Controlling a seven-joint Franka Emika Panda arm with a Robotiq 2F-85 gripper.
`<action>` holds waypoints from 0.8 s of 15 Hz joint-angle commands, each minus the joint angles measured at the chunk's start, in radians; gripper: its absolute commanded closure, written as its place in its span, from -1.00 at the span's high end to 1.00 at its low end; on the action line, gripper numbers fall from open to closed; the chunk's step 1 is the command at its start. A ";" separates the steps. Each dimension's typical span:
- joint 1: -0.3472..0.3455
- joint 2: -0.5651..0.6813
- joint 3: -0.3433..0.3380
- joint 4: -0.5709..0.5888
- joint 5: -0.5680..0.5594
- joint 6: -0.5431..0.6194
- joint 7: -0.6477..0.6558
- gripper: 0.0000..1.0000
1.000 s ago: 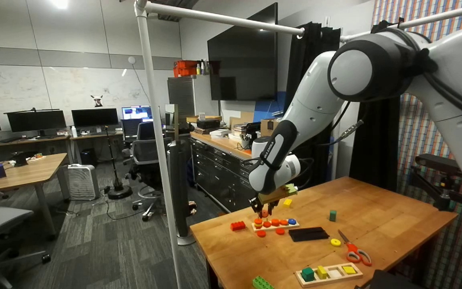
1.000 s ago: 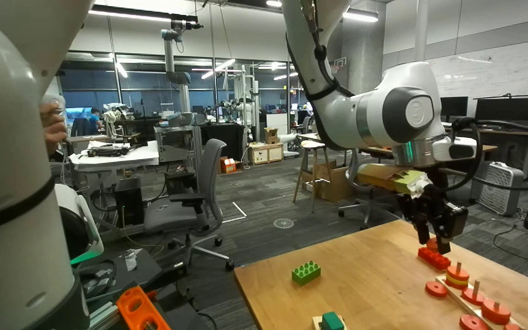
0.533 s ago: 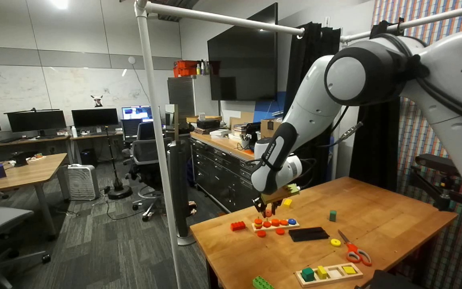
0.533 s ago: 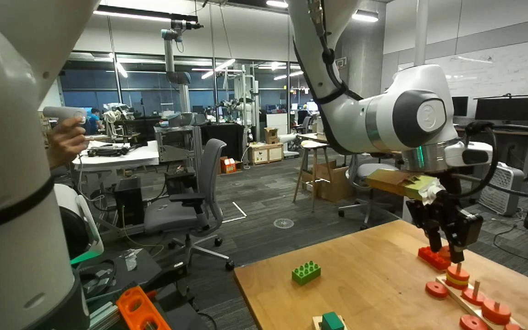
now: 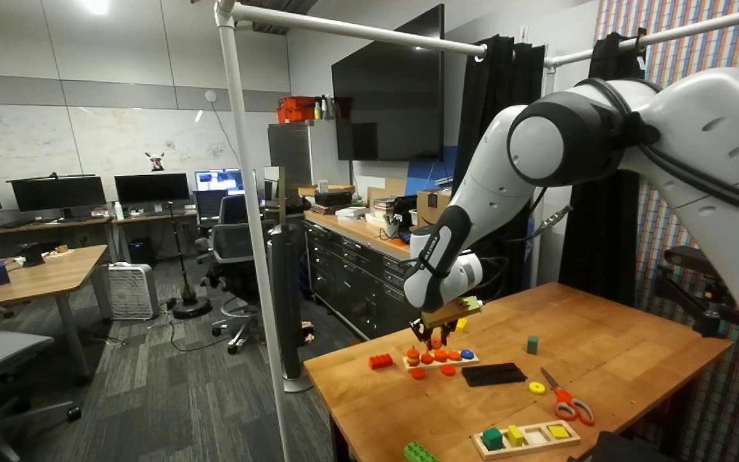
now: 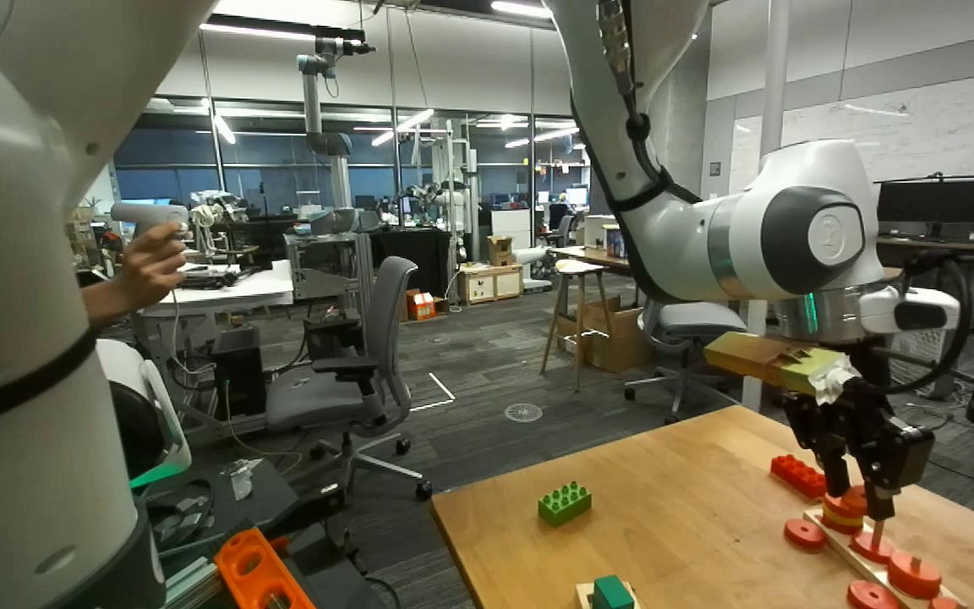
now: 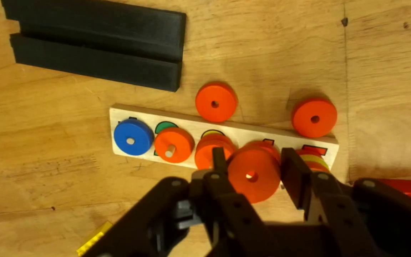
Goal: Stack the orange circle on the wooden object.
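The orange circle (image 7: 253, 178), a flat disc with a centre hole, sits between the fingers of my gripper (image 7: 254, 166), shut on it. It is held above the wooden object (image 7: 243, 134), a pale board with pegs. Seen from the wrist, it overlaps the board's second peg from the right, where a redder disc (image 7: 264, 145) sits; a pale spot shows through its hole. Other pegs carry a blue disc (image 7: 134, 136), an orange disc (image 7: 174, 144) and stacks. The gripper (image 5: 434, 340), held disc (image 6: 854, 499) and board (image 6: 845, 551) also show in the exterior views.
Two loose orange-red discs (image 7: 216, 102) (image 7: 315, 117) lie along the board, with a black slab (image 7: 98, 43) beyond. A red brick (image 6: 798, 475) lies near the board's end. Scissors (image 5: 565, 404), a yellow ring (image 5: 537, 387) and a block tray (image 5: 526, 440) are farther off.
My gripper has carried the orange circle sideways and lower over the board, rightward in both exterior views, past the stack at the board's end. The board and loose pieces have not moved.
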 commanded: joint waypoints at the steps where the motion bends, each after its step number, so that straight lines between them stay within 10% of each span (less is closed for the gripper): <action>1: -0.028 0.044 0.022 0.093 0.023 -0.056 -0.010 -0.64; 12: -0.098 0.141 0.081 0.243 0.073 -0.144 -0.032 -0.64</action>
